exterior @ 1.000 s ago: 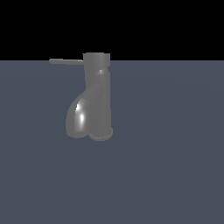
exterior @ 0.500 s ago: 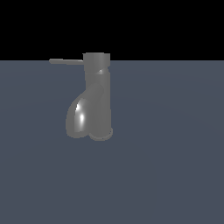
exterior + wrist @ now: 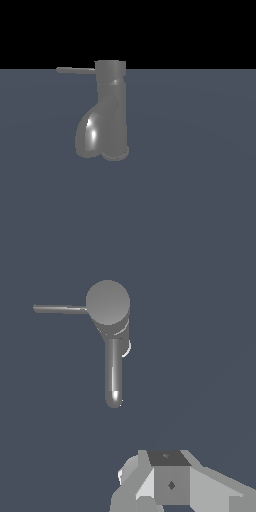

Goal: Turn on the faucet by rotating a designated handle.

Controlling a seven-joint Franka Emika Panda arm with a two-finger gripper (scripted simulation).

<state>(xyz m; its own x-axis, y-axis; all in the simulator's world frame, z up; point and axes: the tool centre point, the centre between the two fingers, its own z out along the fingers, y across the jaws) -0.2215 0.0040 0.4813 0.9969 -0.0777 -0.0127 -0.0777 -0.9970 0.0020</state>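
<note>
The glossy dark grey faucet [image 3: 111, 112] stands upright on the floor, its bulging spout [image 3: 91, 135] curving toward the exterior view's left. The handle [image 3: 76, 70], a thin straight rod, sticks out level from the flat cap toward the exterior view's left. In the wrist view I look down on the faucet's cap [image 3: 108, 302], with the handle [image 3: 59, 308] and the spout [image 3: 114, 376] at right angles. My gripper [image 3: 152, 468] shows only in the wrist view, well off the spout's tip and touching nothing. Its fingers sit together with no gap showing and nothing held.
A flat grey-blue floor [image 3: 190, 190] stretches all around the faucet. Above its far edge the background is black. No other object shows.
</note>
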